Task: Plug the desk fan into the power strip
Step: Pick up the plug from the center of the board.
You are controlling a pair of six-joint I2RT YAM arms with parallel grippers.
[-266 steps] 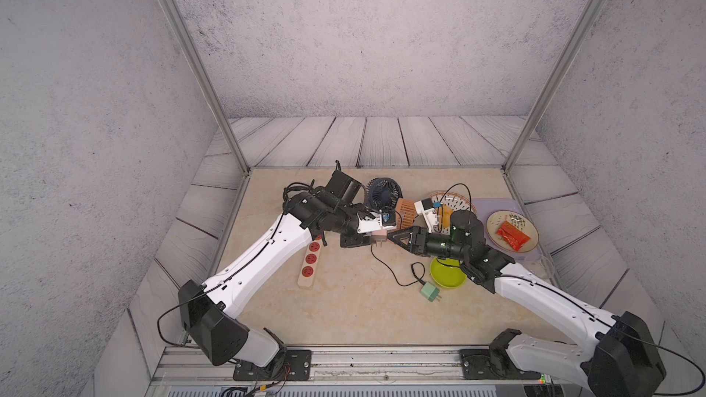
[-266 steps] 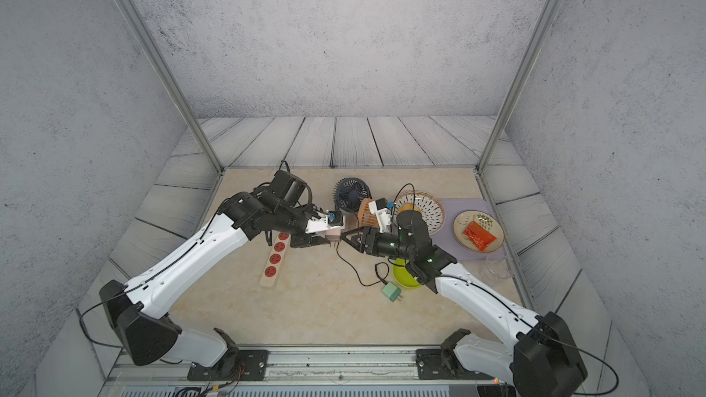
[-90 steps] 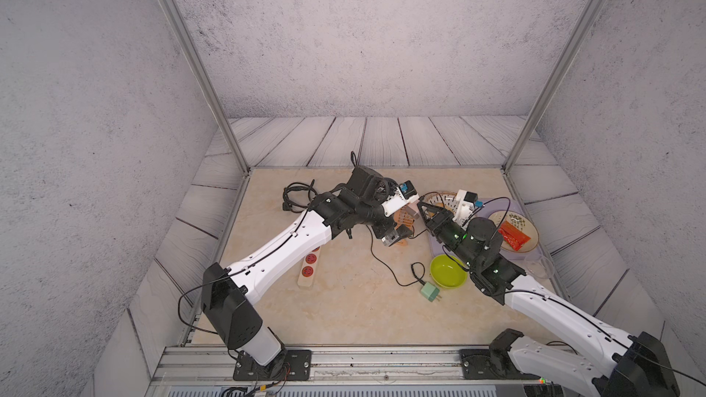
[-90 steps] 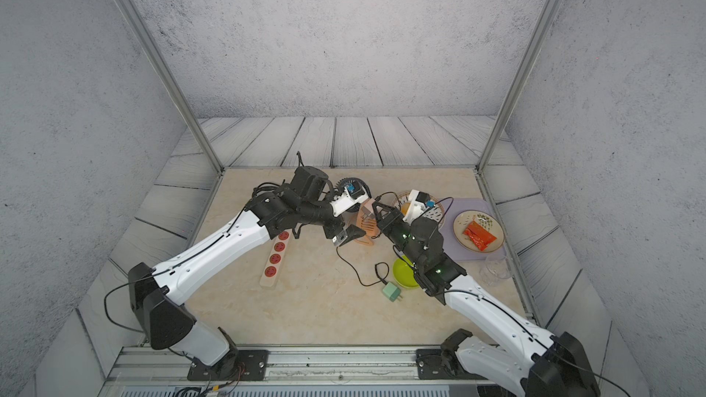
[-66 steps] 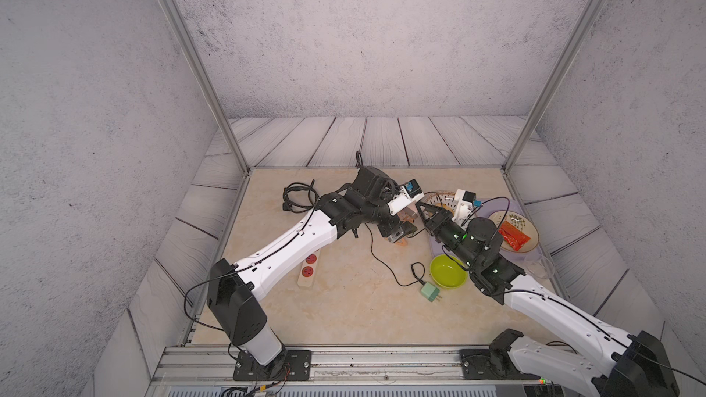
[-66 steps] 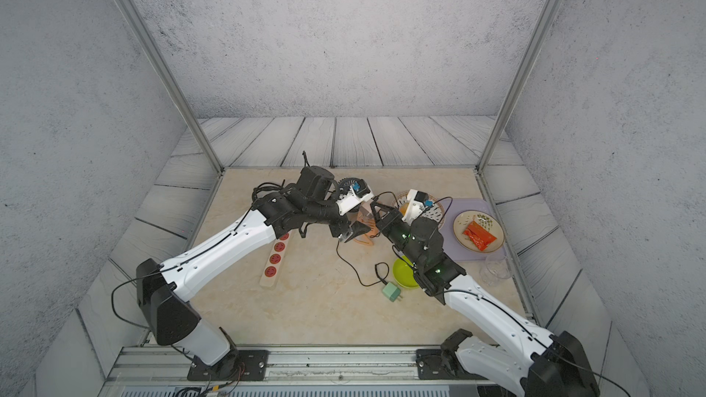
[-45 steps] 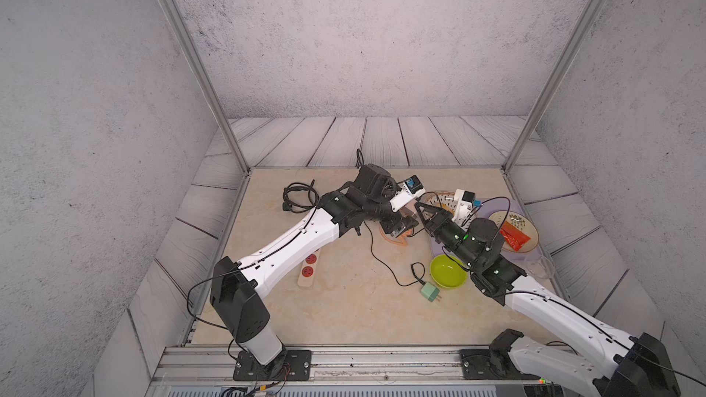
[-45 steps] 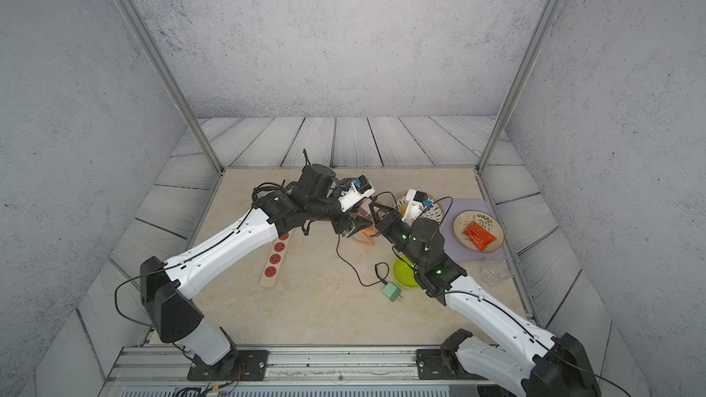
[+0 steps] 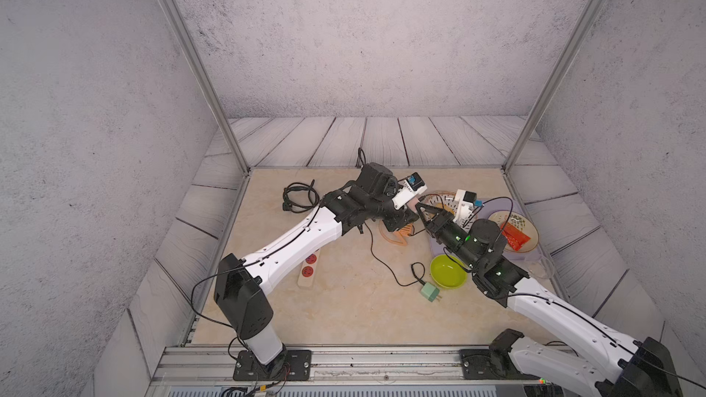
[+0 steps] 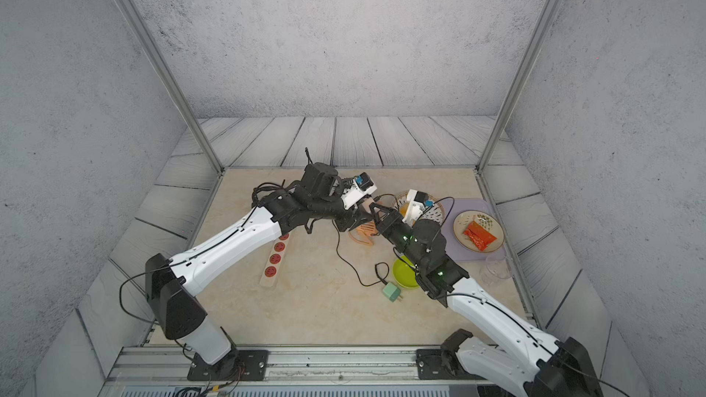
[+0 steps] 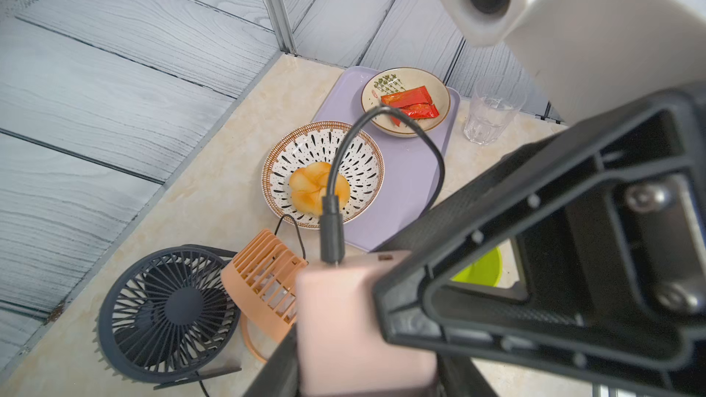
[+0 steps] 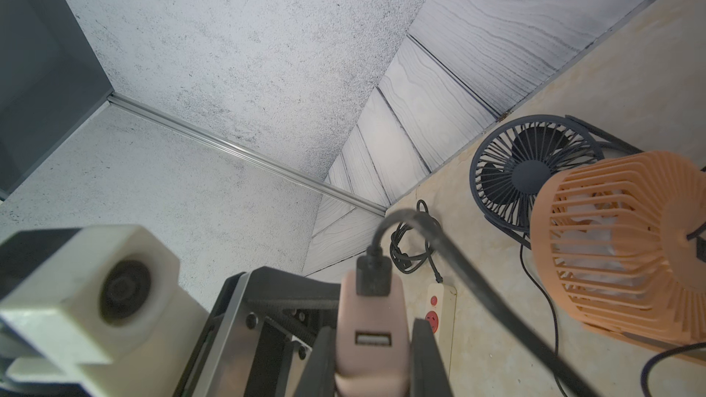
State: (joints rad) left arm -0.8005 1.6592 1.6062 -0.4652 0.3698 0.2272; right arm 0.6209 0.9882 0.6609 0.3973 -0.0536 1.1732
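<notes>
Beneath the left arm (image 9: 298,238), power strip (image 9: 308,271) half out of sight

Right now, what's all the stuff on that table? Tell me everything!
black fan: one, black, back of table
orange fan: one, orange, beside black fan
charger: one, pink, held in the air
power strip: one, cream with red sockets, under left arm
plug: one, green, beside bowl
bowl: one, green, under right arm
cord: one, black, coiled at back
tray: one, purple, right side
patterned plate: one, white and brown, holds yellow bun
small plate: one, beige, on tray, holds red packets
glass: one, clear, beside tray
right gripper: one, black, shut on charger
left gripper: one, black, at charger, grip unclear
</notes>
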